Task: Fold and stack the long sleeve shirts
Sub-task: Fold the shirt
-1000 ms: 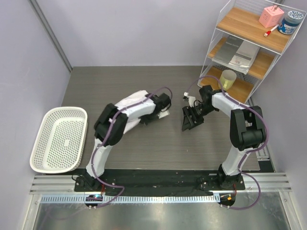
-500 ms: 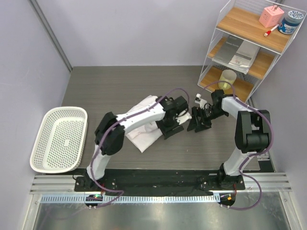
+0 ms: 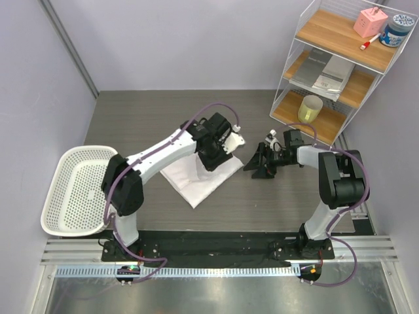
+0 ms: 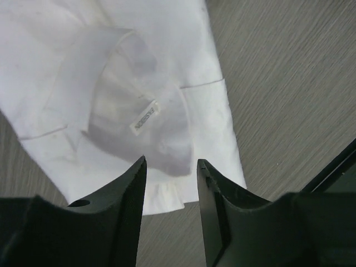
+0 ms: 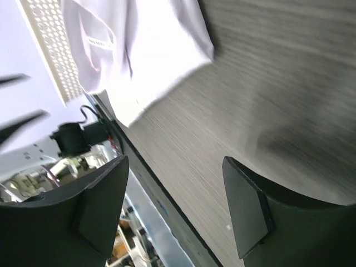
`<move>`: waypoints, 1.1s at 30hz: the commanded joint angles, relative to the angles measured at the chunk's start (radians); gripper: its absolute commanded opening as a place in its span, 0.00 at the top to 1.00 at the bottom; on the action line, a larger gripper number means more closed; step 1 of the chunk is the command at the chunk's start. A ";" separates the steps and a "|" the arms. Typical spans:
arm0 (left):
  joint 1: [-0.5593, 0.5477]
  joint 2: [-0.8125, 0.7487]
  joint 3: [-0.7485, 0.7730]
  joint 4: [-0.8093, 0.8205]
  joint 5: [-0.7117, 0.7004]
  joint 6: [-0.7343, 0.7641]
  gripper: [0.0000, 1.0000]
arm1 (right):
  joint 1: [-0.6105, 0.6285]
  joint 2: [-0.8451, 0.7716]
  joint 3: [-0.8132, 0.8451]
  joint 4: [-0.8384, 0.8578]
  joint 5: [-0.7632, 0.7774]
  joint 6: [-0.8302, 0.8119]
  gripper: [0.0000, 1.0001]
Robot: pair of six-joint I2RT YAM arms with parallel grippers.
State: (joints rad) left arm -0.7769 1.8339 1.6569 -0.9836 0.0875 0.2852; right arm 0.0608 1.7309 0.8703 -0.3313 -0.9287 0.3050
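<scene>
One long sleeve shirt (image 3: 196, 182) lies folded flat in the middle of the table, a white rectangle. The left wrist view shows its collar and neck label (image 4: 146, 118) facing up. My left gripper (image 3: 215, 159) hovers over the shirt's far right part. Its jaws (image 4: 169, 169) are open with a gap and nothing between them. My right gripper (image 3: 253, 168) sits low just right of the shirt, apart from it. Its jaws (image 5: 175, 186) are wide open over bare tabletop, with the shirt's edge (image 5: 150, 50) ahead.
A white perforated basket (image 3: 78, 190) stands at the table's left edge. A wire shelf rack (image 3: 288, 72) at the back right holds a yellow cup (image 3: 311, 108), grey-white booklets (image 3: 327, 70), a pink box (image 3: 370, 21) and a blue jar (image 3: 397, 31).
The left gripper, shut on the cloth a second ago, carried it rightward, let go and drew back over the collar. The shirt now lies flat. The right gripper shifted slightly left.
</scene>
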 commanded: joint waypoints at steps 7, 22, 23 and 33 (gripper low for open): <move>-0.071 0.125 -0.049 0.138 -0.064 0.042 0.57 | 0.117 0.163 0.010 0.394 0.031 0.354 0.32; -0.081 0.203 -0.091 0.192 -0.158 0.088 0.74 | 0.169 0.286 -0.005 0.480 0.057 0.425 0.61; -0.081 0.196 -0.092 0.194 -0.152 0.086 0.78 | 0.171 0.291 -0.002 0.480 0.059 0.428 0.64; -0.171 0.154 -0.032 0.106 -0.103 0.040 1.00 | 0.169 0.335 -0.002 0.509 0.064 0.457 0.99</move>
State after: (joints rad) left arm -0.8936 2.0392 1.5791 -0.8436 -0.0475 0.3458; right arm 0.2272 2.0190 0.8742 0.2138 -0.9535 0.7376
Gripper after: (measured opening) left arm 0.005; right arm 0.029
